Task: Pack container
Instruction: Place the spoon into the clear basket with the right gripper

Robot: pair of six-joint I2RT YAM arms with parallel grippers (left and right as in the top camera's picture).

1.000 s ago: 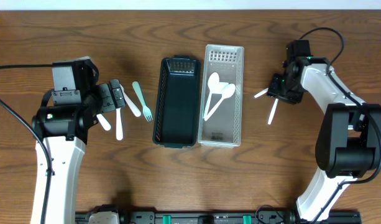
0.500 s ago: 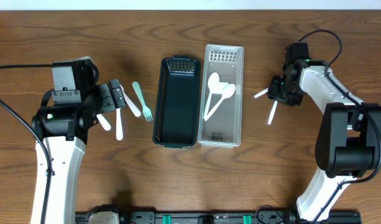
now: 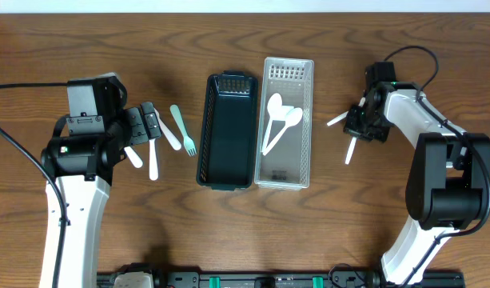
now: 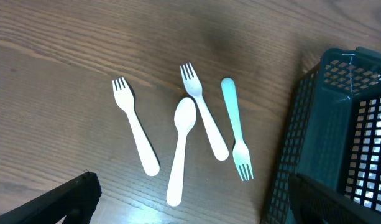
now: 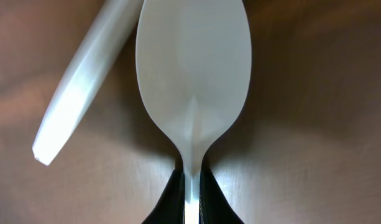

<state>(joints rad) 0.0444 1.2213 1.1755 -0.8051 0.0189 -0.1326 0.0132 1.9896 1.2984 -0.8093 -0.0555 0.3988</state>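
Observation:
A dark green basket (image 3: 226,136) and a clear basket (image 3: 308,120) stand side by side mid-table; the clear one holds two white spoons (image 3: 280,120). My right gripper (image 3: 364,126) is shut on the neck of a white spoon (image 5: 193,74), low over the table to the right of the baskets; the spoon's handle shows in the overhead view (image 3: 349,149). Another white utensil handle (image 5: 84,81) lies beside it. My left gripper (image 4: 190,208) is open and empty above two white forks (image 4: 135,134), a white spoon (image 4: 181,146) and a teal fork (image 4: 235,134).
The green basket's corner (image 4: 339,124) is close to the right of the left gripper. The left-side cutlery lies between the left arm (image 3: 85,144) and that basket. The right arm (image 3: 436,152) curves round the table's right side.
My right gripper has shifted slightly toward the table's front, and the white spoon has moved with it. The left arm and the left-side cutlery have not moved.

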